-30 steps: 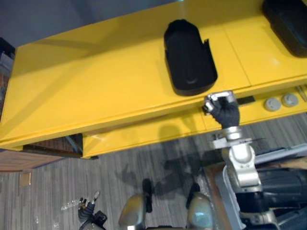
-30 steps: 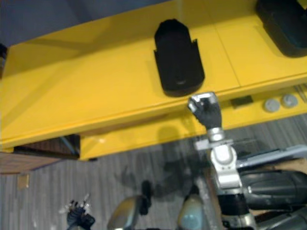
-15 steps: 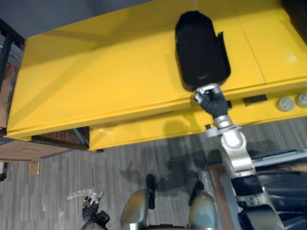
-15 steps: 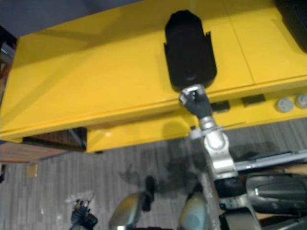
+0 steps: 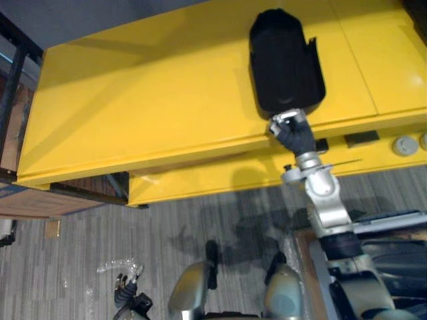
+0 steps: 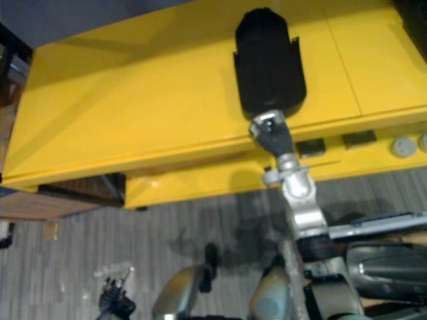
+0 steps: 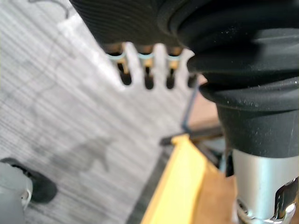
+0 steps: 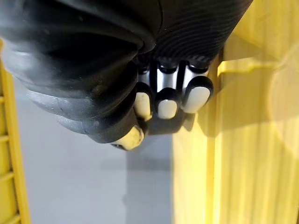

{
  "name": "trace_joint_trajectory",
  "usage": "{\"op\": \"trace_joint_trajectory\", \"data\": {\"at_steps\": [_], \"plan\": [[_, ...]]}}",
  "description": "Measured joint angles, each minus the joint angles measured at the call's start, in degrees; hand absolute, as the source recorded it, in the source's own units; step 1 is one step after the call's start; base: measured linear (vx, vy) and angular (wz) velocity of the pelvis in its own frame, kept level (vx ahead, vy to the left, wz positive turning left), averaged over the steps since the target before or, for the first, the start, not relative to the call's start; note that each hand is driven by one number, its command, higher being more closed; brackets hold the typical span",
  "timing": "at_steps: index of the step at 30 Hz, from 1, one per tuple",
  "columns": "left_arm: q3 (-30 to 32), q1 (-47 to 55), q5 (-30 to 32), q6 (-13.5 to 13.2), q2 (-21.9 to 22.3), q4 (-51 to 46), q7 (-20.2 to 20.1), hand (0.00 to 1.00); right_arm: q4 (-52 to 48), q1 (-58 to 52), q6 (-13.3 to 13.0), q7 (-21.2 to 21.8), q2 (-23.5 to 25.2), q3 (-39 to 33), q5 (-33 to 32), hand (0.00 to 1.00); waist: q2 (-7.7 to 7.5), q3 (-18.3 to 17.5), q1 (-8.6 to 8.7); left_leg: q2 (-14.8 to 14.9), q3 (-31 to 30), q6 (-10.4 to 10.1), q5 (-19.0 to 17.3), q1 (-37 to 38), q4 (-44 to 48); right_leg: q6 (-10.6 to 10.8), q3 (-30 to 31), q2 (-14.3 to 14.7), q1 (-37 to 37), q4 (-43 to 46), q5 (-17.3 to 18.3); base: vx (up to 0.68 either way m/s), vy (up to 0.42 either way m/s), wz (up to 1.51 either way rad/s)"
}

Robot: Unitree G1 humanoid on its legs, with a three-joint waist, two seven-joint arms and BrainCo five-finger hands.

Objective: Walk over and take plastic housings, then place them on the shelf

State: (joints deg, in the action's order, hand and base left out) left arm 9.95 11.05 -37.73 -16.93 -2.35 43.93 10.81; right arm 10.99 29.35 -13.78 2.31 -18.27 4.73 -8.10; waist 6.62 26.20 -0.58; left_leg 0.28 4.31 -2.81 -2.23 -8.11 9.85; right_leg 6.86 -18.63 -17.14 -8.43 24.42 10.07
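Observation:
A black plastic housing (image 5: 287,63) lies lengthwise on the yellow table (image 5: 147,100), its near end close to the front edge. My right hand (image 5: 291,130) is up at that front edge, right against the housing's near end. In the right wrist view its fingers (image 8: 167,108) are curled into a fist beside the yellow surface, with nothing seen inside them. A second dark housing (image 6: 412,8) shows at the table's far right corner. My left hand (image 5: 127,293) hangs low over the floor, fingers relaxed.
Round grey knobs (image 5: 403,145) and black labels (image 5: 362,139) sit on the table's front panel. A wooden unit (image 5: 40,203) and a dark frame (image 5: 13,73) stand to the left. Crumpled clear plastic (image 5: 117,267) lies on the grey floor.
The camera has shifted. My right hand has moved from beside the black label on the front panel up to the housing's near end. The left hand still hangs low.

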Motion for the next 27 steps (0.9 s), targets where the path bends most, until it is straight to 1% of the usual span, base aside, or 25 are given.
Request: {"op": "trace_joint_trajectory", "data": {"at_steps": [4,7,9,11,14,16,19,20,22,27], "plan": [[0.0,0.0,0.0,0.1,0.0,-0.1,0.0,0.00,0.9,1.4,0.1,-0.5,-0.3,-0.2,1.1,1.00,0.60,0.3,-0.03,-0.1,-0.4,-0.1,1.2,0.0,-1.5,-0.1,-0.3,-0.1,-0.5,0.0,0.1,-0.05,-0.009,0.05],[0.0,0.0,0.0,0.3,0.0,-0.1,0.0,0.00,1.4,2.2,0.1,-1.2,-0.4,-0.3,1.1,1.00,1.07,0.5,-0.09,0.0,-0.5,-0.2,1.4,0.0,-1.4,-0.1,-0.3,-0.3,-0.6,0.2,0.1,-0.01,-0.001,0.02],[0.0,0.0,0.0,0.3,0.0,-0.1,0.0,0.00,3.1,4.0,0.1,-2.3,-0.7,-1.3,1.1,1.00,1.27,0.6,-0.15,-0.1,-0.5,-0.2,1.5,0.0,-1.4,-0.1,-0.3,-0.4,-0.6,0.3,0.1,0.00,0.000,0.00],[0.0,0.0,0.0,0.3,0.0,-0.1,0.0,0.00,5.7,6.9,0.1,-3.7,-2.1,-2.4,1.1,1.00,1.60,0.8,-0.51,-0.1,-0.6,-0.2,1.5,0.0,-1.5,-0.1,-0.4,-0.4,-0.6,0.3,0.1,0.00,0.000,0.00],[-0.1,0.0,0.0,0.3,0.0,0.0,0.0,0.00,6.3,8.3,-0.2,-4.9,-2.7,-3.0,1.1,1.00,1.76,0.8,-0.78,-0.1,-0.6,-0.2,1.6,0.0,-1.4,-0.1,-0.5,-0.5,-0.6,0.7,0.0,0.05,-0.003,0.02],[-0.3,0.0,0.0,0.3,0.0,-0.1,0.0,0.00,6.2,8.8,-0.9,-5.0,-2.7,-3.5,1.1,1.00,1.77,0.8,-0.92,-0.1,-0.6,-0.2,1.6,0.0,-1.4,-0.2,-0.5,-0.6,-0.6,0.7,0.1,0.06,-0.007,0.01],[-1.8,0.0,0.0,0.3,0.0,-0.1,0.0,0.00,4.9,9.3,-0.8,-5.0,-2.6,-3.6,1.1,1.00,1.77,0.8,-0.96,-0.2,-0.5,-0.2,1.6,0.0,-1.4,-0.2,-0.4,-0.6,-0.6,0.6,0.1,0.04,0.001,0.00],[-2.0,0.0,0.0,0.3,0.0,-0.1,-0.1,0.00,4.4,9.3,-0.6,-5.0,-2.5,-3.6,1.1,1.00,1.77,0.8,-0.96,-0.1,-0.5,-0.2,1.6,0.0,-1.4,-0.2,-0.4,-0.6,-0.6,0.6,0.1,0.00,0.000,0.00],[-2.1,0.0,0.0,0.3,0.0,-0.1,-0.1,0.00,1.8,8.9,1.3,-4.9,-2.0,-3.5,1.1,1.00,1.79,0.8,-0.96,-0.1,-0.4,-0.2,1.6,0.1,-1.4,-0.2,-0.3,-0.5,-0.6,0.5,0.1,0.00,0.000,0.00],[-2.1,0.1,0.0,0.3,0.0,0.0,-0.1,0.00,-0.2,6.1,3.3,-4.7,-1.7,-2.9,2.2,1.00,1.79,0.9,-0.96,-0.1,-0.3,-0.2,1.5,0.1,-1.4,-0.2,-0.2,-0.4,-0.6,0.7,0.1,-0.01,0.001,0.00]]}}
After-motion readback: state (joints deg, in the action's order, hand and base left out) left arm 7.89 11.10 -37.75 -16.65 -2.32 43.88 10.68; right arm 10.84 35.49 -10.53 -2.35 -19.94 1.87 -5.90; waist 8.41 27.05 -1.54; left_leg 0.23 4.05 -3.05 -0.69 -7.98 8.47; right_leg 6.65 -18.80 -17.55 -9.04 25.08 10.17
